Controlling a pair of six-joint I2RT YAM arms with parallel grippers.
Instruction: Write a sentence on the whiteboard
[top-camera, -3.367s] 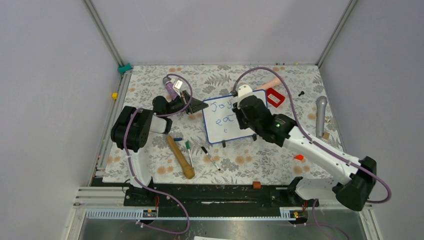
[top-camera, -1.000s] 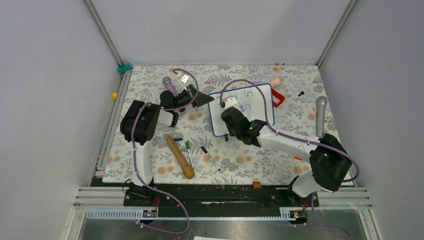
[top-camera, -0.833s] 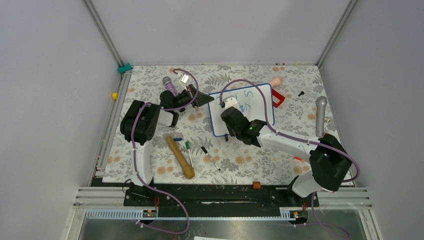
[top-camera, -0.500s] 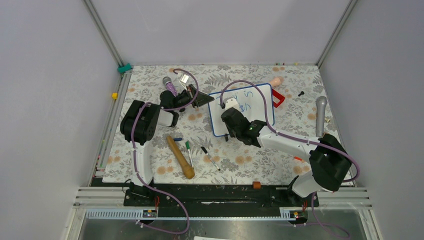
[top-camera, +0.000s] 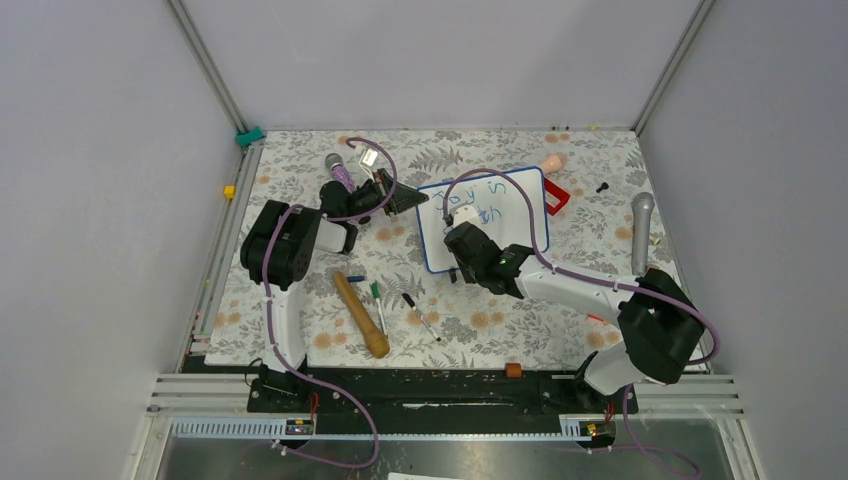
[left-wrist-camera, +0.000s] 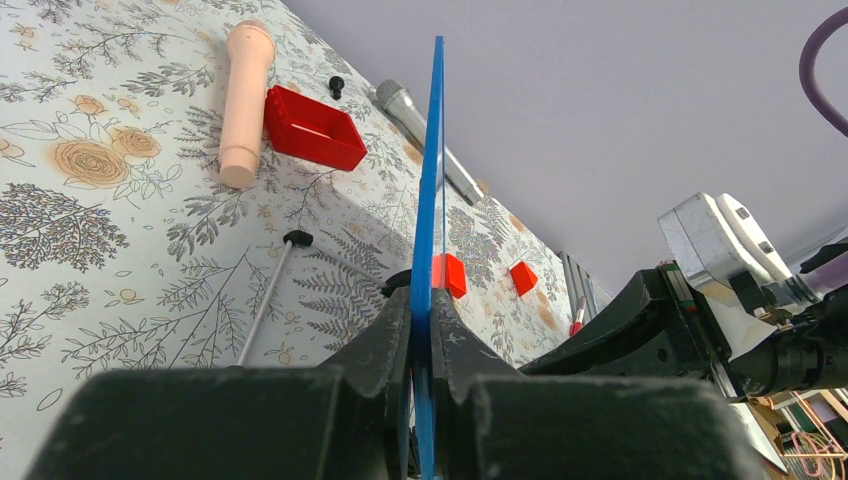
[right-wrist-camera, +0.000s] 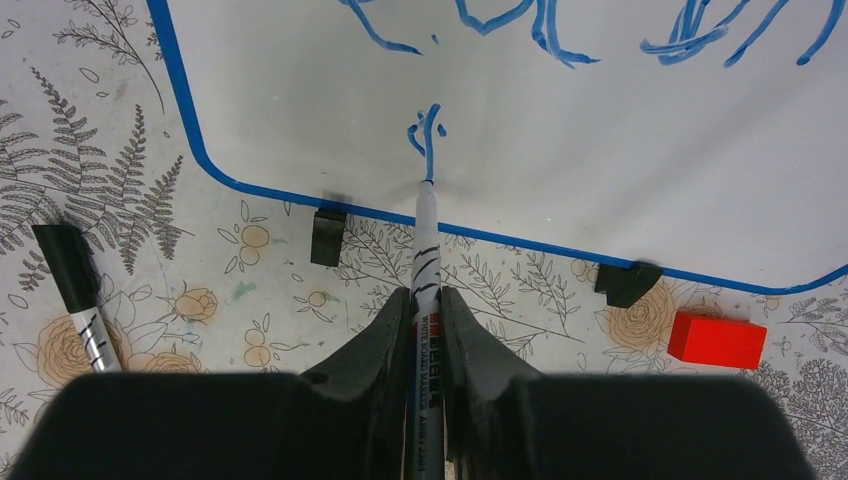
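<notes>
L end effector (left-wrist-camera: 420, 318) pinches whiteboard (left-wrist-camera: 433, 150) edge.

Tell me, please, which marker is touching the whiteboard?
The marker held in the right gripper, its tip on the whiteboard; the black-capped marker lies off it.

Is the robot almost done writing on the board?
Not quite. Two lines of the sentence are on the whiteboard. The right gripper holds the marker, its tip at the first blue strokes of a third line, while the left gripper clamps the board's edge. The rest of that line is left.
</notes>
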